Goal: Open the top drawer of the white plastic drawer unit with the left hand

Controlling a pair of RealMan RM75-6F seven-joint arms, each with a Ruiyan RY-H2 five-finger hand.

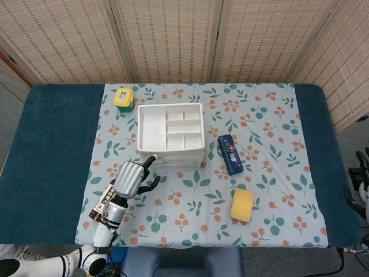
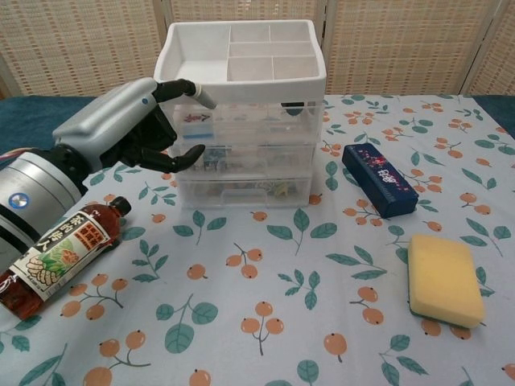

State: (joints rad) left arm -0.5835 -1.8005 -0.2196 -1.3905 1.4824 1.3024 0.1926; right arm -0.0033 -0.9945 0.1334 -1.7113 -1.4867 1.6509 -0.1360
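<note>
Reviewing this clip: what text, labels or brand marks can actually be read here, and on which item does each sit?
None can be read for certain.
Bottle: label has large East Asian characters, too blurred to transcribe.
Dark blue box: small pink and white print, unreadable.
Left hand's wrist: round blue mark, unreadable.
Yellow container: no legible text.

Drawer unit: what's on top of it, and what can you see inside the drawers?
On top of the drawer unit sits an open white divided tray, its compartments apparently empty. Through the clear drawer fronts, small colourful items show, too blurred to identify. The left hand covers the left edge.
</note>
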